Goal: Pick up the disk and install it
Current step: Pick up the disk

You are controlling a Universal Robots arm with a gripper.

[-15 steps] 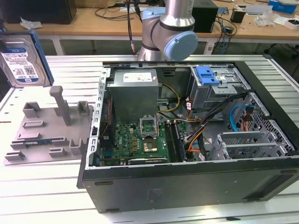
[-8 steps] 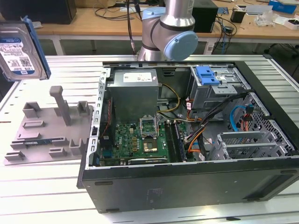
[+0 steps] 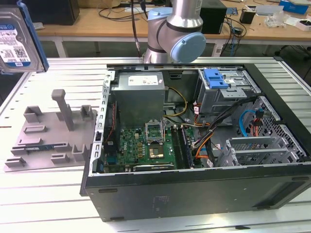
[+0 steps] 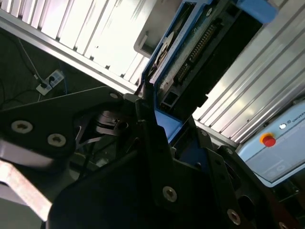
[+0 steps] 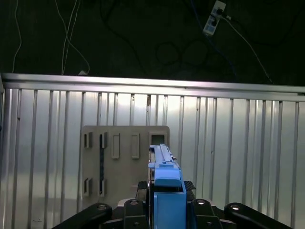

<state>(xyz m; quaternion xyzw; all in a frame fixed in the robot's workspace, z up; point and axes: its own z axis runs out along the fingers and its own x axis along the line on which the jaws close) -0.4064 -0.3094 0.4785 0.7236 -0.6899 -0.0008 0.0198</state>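
Exterior view. The disk (image 3: 14, 41) hangs in the air at the exterior view's far left. It stands upright with its label face toward the camera, its blue carrier frame along one edge. It is clear of the slatted table (image 3: 48, 204) and above the grey fixture (image 3: 48, 136). The open computer case (image 3: 194, 194) lies to the exterior view's right. Its drive cage (image 3: 228, 92), with a blue latch (image 3: 215, 77), is at the far corner, well apart from the disk. The arm (image 3: 175, 29) rises behind the case.

Second wrist view. The gripper (image 4: 159, 121) has its black fingers (image 4: 152, 138) clamped on the carrier end of the disk (image 4: 190, 57). The disk's long axis runs straight out from the fingers, connector edge in sight.

First wrist view. The disk (image 5: 164, 167) appears edge-on, projecting from the gripper (image 5: 164, 202). The grey fixture (image 5: 119, 167) sits on the slatted table (image 5: 238, 157) beneath it, and the disk touches neither. Judged: the disk is picked up but not yet installed.
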